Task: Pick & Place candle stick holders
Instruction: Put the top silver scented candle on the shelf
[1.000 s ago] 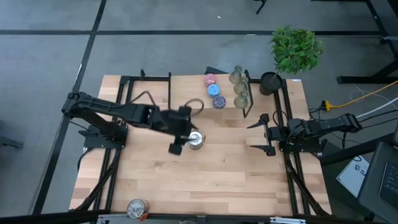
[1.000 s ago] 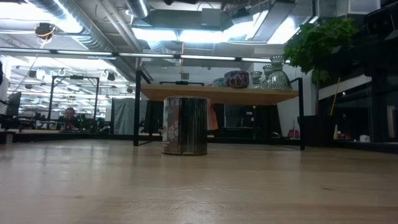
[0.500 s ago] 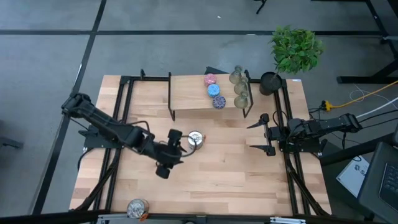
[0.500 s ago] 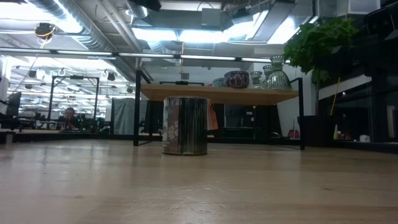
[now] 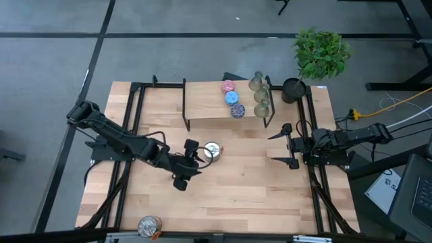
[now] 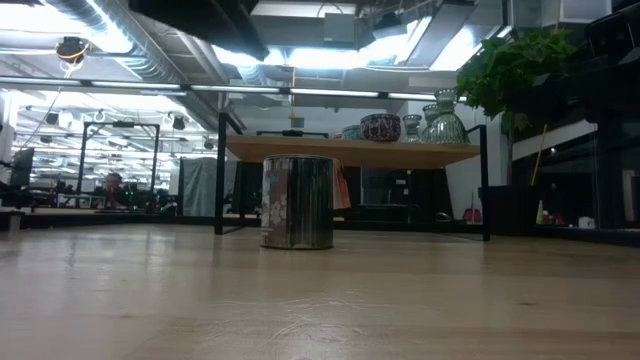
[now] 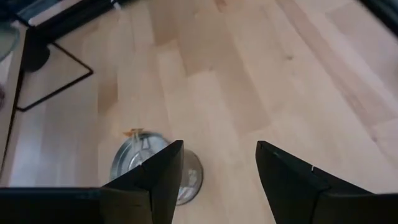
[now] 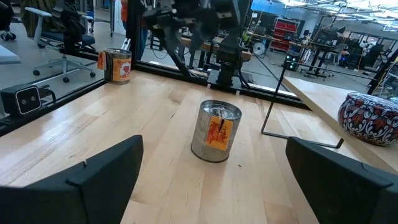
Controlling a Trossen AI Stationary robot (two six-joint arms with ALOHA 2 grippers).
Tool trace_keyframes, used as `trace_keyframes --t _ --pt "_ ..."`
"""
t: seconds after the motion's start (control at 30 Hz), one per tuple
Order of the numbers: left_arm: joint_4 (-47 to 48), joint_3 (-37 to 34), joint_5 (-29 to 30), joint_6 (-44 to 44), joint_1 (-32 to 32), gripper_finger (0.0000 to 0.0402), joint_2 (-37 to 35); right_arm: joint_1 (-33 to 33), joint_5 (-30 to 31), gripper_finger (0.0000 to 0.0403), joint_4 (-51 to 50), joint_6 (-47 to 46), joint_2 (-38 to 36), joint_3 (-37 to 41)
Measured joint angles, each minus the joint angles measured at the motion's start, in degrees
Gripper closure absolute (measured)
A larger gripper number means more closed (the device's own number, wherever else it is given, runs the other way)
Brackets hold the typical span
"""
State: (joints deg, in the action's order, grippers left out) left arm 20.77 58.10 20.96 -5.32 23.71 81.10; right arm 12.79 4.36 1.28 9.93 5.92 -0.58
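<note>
In the high view, a silvery holder (image 5: 148,226) stands at the lower left of the frame, near the tabletop's (image 5: 243,189) front edge. To its right and higher up, the left arm reaches in from the left toward the middle of the picture, and its left claw (image 5: 185,164) sits just left of a second silvery holder (image 5: 212,151), beside it and not around it. The left wrist view shows that claw's two dark fingers (image 7: 163,174) parted with nothing between them, the silvery holder partly hidden behind one finger.

In the upper middle of the high view a raised wooden shelf (image 5: 206,102) on black legs carries the other holders. A pink holder (image 5: 229,86), a blue holder (image 5: 232,98) and a purple-speckled holder (image 5: 237,111) form one column from top to bottom. Just to their right, three pale green glass holders (image 5: 260,96) form another column. Farther right, a black plant pot (image 5: 293,89) with a leafy green plant (image 5: 321,51) stands at the upper right.

At the right middle of the frame, the right claw (image 5: 286,145) waits over the tabletop's right edge, its fingers spread wide and empty.
</note>
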Motion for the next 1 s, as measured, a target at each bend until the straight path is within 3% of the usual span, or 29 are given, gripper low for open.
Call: trace_keyframes --t 0.4,0.5,0.8,1.0 --pt "-8.18 -5.23 -3.37 -5.82 -6.88 0.0206 0.00 0.00 0.00 0.0005 0.00 0.00 0.00 0.00" --pt "-11.58 -6.58 -7.31 -7.77 -8.72 0.0207 0.12 0.00 0.00 0.0005 0.00 0.00 0.00 0.00" --pt "-13.63 -6.99 -12.56 -10.42 -12.39 0.0208 7.67 0.00 0.00 0.0005 0.00 0.00 0.01 0.00" --pt "-13.94 -6.92 -10.21 -10.61 -12.63 0.0212 10.48 -0.01 0.00 0.0005 0.00 0.00 -0.01 0.00"
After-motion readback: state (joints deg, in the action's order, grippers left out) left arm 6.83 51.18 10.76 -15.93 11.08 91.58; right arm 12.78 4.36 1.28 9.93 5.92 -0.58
